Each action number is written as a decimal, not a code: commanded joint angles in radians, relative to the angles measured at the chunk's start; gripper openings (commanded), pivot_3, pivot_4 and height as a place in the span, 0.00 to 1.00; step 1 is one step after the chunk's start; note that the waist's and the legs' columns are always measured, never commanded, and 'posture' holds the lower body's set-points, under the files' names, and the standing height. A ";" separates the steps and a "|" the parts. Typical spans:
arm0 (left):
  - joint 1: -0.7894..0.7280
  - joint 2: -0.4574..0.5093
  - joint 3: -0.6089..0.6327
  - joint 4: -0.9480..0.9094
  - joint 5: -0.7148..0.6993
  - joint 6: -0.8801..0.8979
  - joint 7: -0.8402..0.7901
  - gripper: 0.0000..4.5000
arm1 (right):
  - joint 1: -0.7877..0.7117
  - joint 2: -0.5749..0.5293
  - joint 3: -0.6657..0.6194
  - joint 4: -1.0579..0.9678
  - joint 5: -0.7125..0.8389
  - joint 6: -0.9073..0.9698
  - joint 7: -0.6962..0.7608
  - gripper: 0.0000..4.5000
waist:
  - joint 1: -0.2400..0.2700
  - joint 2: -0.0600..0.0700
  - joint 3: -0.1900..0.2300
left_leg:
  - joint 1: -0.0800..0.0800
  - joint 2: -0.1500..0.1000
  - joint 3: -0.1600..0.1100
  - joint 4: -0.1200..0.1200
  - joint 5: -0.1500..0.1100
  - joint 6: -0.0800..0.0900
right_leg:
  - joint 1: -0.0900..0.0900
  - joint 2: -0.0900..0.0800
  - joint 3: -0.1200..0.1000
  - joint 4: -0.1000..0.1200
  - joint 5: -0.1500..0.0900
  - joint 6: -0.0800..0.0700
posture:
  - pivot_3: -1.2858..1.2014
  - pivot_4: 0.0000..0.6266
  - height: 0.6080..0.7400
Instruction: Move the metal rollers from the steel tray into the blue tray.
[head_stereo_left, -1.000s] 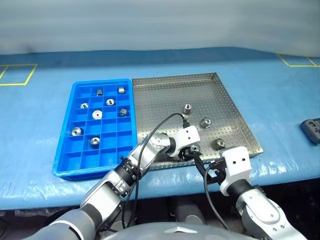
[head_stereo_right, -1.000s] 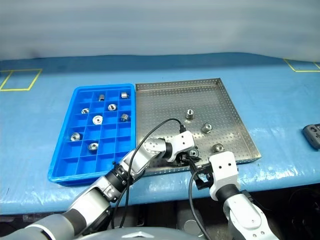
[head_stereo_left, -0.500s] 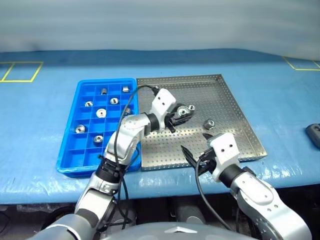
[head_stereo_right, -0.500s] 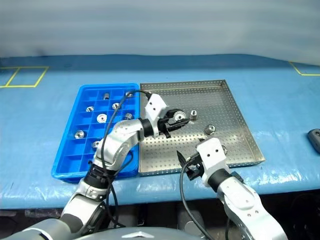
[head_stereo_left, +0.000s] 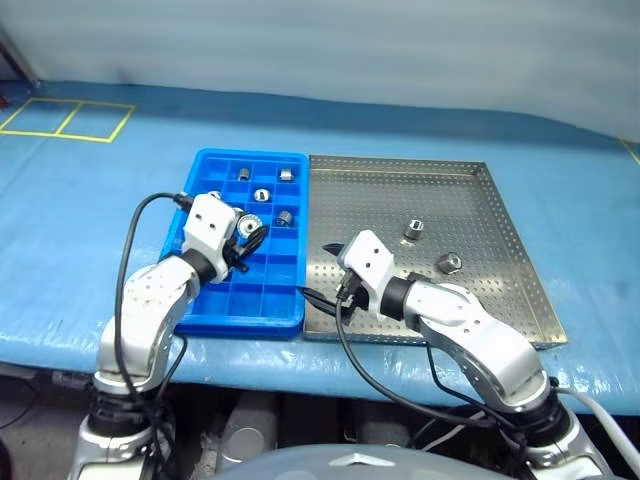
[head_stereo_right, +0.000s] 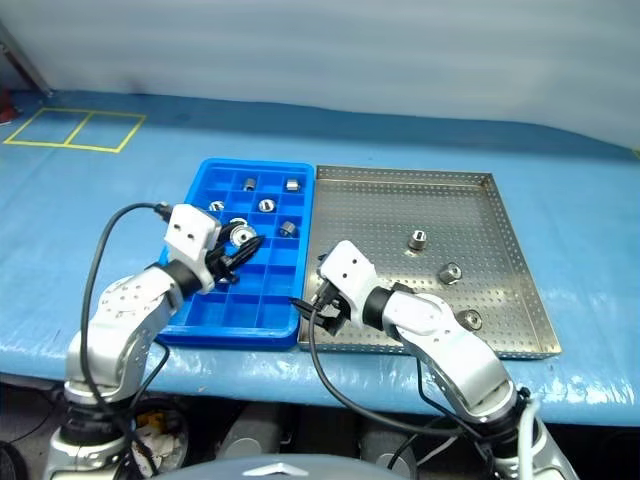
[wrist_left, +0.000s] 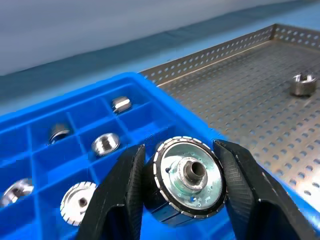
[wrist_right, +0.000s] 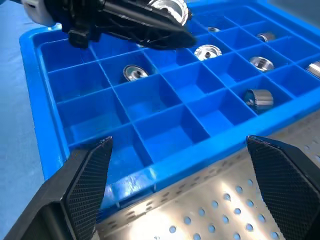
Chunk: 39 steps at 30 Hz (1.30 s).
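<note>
My left gripper (head_stereo_left: 245, 232) is shut on a metal roller (wrist_left: 189, 172), a ridged disc with a hollow hub, and holds it above the middle compartments of the blue tray (head_stereo_left: 270, 292). Several rollers (head_stereo_left: 261, 195) lie in the tray's far compartments. The steel tray (head_stereo_left: 470, 205) lies to the right of the blue tray, touching it. It holds three loose rollers (head_stereo_right: 418, 239) (head_stereo_right: 450, 272) (head_stereo_right: 470, 320). My right gripper (head_stereo_left: 322, 272) stands open over the steel tray's near left corner, pointing at the blue tray, with nothing between its fingers (wrist_right: 90, 172).
Both trays rest on a blue table cover (head_stereo_left: 100, 220) with yellow tape squares (head_stereo_left: 70, 118) at the far left. The table's front edge runs just below the trays. Black cables (head_stereo_left: 135, 240) loop from both wrists.
The left gripper carried the roller up out of the steel tray and leftward over the blue tray. The right gripper swung left to the steel tray's near left corner, still open. The camera turned too.
</note>
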 joint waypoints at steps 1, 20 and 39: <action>0.059 0.006 0.062 -0.122 -0.029 0.031 0.026 0.42 | -0.042 0.033 0.035 0.039 -0.011 -0.057 0.041 1.00 | 0.020 0.000 0.000 | 0.000 0.000 0.000 0.000 0.000 0.000 | 0.000 -0.001 0.000 0.000 0.000 0.000 | 0.69 0.24 1.00; 0.180 0.030 0.105 -0.143 -0.037 0.120 0.096 0.42 | -0.036 0.073 0.073 0.072 -0.045 -0.089 0.103 1.00 | 0.168 0.001 0.000 | -0.002 0.002 0.001 -0.002 -0.002 -0.004 | -0.004 -0.002 -0.006 -0.001 -0.002 -0.003 | 0.69 0.24 1.00; 0.049 0.013 0.059 -0.100 -0.138 0.067 0.057 0.99 | 0.094 0.083 -0.020 -0.066 -0.024 -0.010 -0.001 1.00 | 0.190 0.001 0.000 | -0.009 0.001 0.005 -0.001 -0.003 -0.006 | -0.010 0.002 -0.008 -0.001 -0.003 -0.004 | 0.65 0.24 1.00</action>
